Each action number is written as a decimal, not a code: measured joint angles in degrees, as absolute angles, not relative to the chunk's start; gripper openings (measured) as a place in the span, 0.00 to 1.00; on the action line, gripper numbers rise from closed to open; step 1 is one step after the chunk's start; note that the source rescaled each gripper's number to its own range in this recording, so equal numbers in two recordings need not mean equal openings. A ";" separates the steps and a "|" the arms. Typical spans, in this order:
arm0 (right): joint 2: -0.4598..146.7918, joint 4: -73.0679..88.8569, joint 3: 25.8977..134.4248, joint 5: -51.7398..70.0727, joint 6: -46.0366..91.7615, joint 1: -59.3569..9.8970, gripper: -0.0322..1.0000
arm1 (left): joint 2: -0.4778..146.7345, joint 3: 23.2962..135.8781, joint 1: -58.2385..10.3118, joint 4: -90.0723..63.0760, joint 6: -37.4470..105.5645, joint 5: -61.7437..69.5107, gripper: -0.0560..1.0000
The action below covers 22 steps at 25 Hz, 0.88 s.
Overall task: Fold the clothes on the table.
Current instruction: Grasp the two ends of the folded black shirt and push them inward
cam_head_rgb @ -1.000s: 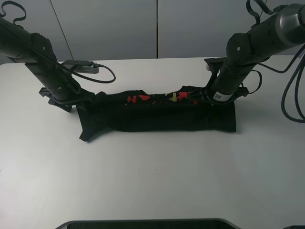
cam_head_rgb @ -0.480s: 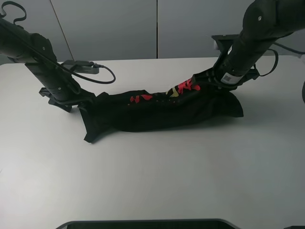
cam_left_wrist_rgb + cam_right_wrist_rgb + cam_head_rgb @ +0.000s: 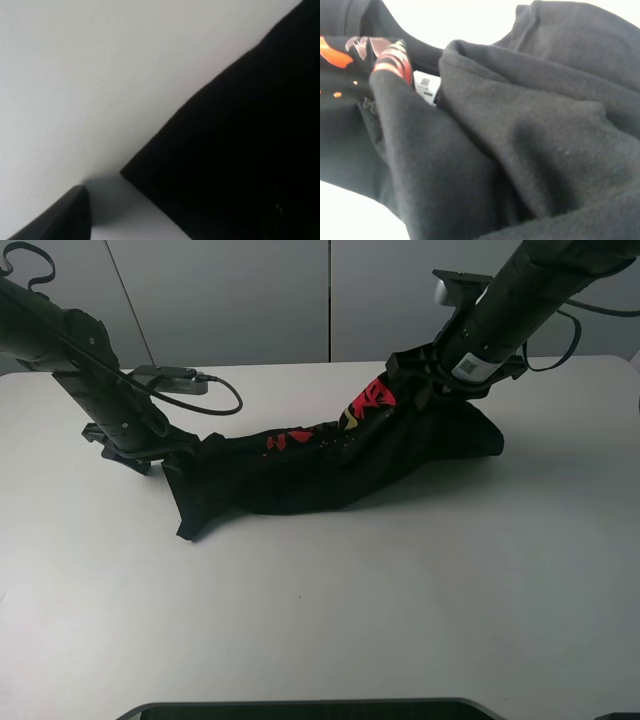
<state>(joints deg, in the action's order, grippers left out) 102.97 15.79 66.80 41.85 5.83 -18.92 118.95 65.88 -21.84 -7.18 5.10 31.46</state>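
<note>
Clothes (image 3: pixel 300 475) look folded lengthwise into a narrow band on the tabletop (image 3: pixel 320 620), one end held up in the clenched right hand (image 3: pixel 415 380), the other beside the released left hand (image 3: pixel 170 448); crosswise folding seemingly remains.

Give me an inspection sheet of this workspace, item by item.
Surface: white table, no stains seen.
Job's things: black T-shirt bunched lengthwise; right end raised, left end on the table.
Clutter: nothing seen.
Hands: left hand open beside the shirt's left end; right hand shut on the raised end.
Cables: black cable looped over the table at the left; second cable at the right.
Surroundings: grey wall panels behind.
</note>
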 joint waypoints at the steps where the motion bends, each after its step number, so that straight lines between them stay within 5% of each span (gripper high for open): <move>1: 102.97 15.71 66.89 41.99 5.83 -18.92 0.11 | 118.95 65.88 -21.84 -7.18 5.10 31.46 0.91; 22: 107.99 14.22 67.01 43.55 5.83 -18.92 0.11 | 115.22 72.34 -21.79 -9.50 4.87 43.35 0.91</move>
